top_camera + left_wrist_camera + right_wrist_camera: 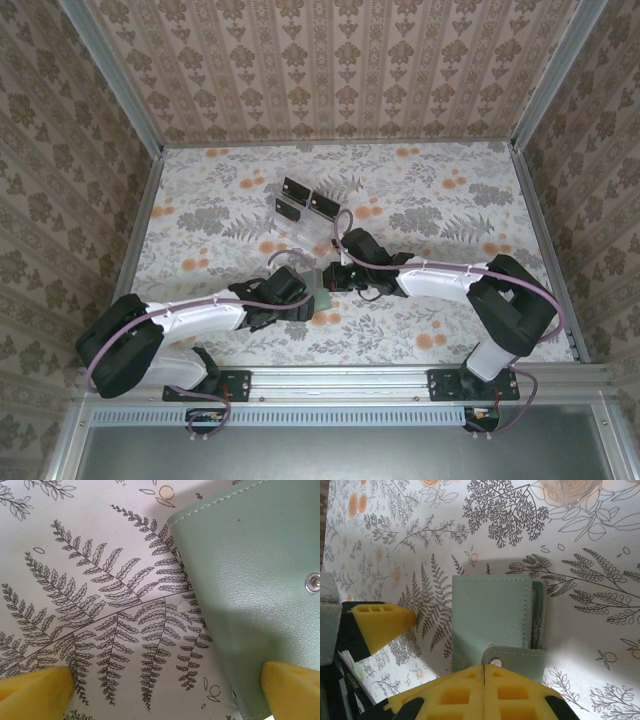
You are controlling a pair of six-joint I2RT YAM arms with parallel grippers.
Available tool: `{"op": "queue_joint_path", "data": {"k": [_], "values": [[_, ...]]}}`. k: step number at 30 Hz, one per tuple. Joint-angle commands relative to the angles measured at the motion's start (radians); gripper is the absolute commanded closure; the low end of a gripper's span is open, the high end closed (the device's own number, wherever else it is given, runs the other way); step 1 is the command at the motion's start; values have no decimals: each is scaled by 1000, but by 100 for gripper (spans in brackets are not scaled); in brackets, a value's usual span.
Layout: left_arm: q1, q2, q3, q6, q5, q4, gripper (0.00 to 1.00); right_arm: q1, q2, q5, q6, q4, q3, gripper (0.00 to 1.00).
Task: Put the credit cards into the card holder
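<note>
Bases of both arms were seen bolted to the rail [340, 381] at the near edge of the table [450, 220], with both arms reaching inward toward its middle.

Left gripper [303, 293] [165, 695]: the jaws were spread to full width. In the left wrist view, one yellow fingertip [35, 695] was positioned over the fern-printed cloth and the other over the near edge of the card holder [250, 580]. Contact between that fingertip and the card holder could not be determined. Nothing was held between the jaws.

Right gripper [337, 275] [485, 672]: the jaws were brought almost fully together. The tips were located just at the flap [517, 661] of the card holder [490, 622], next to the snap stud [495, 661]. Whether the flap was touched or pinched could not be determined from the right wrist view.

Card holder [322, 290]: the grey-green sleeve was partly lifted off the cloth between the two grippers, near the middle of the table.

Credit cards [322, 205]: several black cards were stood upright in the clear rack [303, 230], farther back on the table and well apart from the card holder. No card was placed in the card holder's visible pocket.
</note>
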Motion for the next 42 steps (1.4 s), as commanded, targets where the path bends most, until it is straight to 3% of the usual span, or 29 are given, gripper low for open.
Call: {"op": "queue_joint_path", "data": {"k": [1,42], "values": [[1,50,-31,-16,0,-16,0,12,21,-34,16,30,7,100],[2,42,-50,-20,3,-1,0,36,187,-59,54,38,43,100]]}}
